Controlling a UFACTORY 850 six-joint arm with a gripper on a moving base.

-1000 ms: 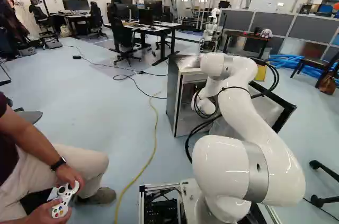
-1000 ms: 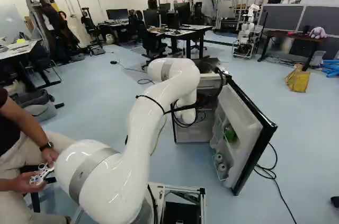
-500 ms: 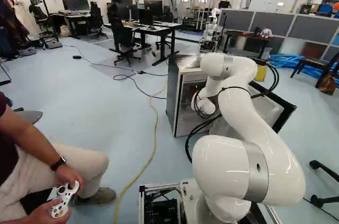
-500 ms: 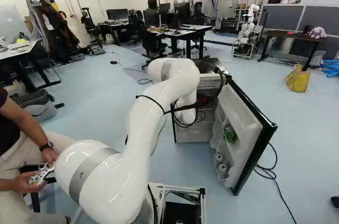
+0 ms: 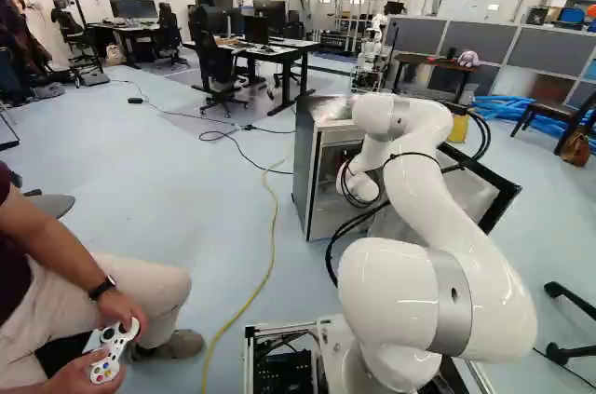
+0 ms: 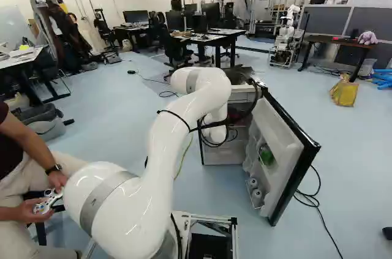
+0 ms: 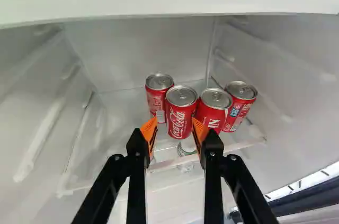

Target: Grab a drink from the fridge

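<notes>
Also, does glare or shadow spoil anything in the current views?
Left base view: small highlights on the arm's glossy shell, harmless; right base view: similar shine on the arm, with the upper inside of the fridge dim behind it; wrist view: red cans well lit, soft glints on their lids.

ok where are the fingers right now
In the wrist view, the open fingers point into the fridge toward four red cans, one visible through the gap between the fingers.
</notes>
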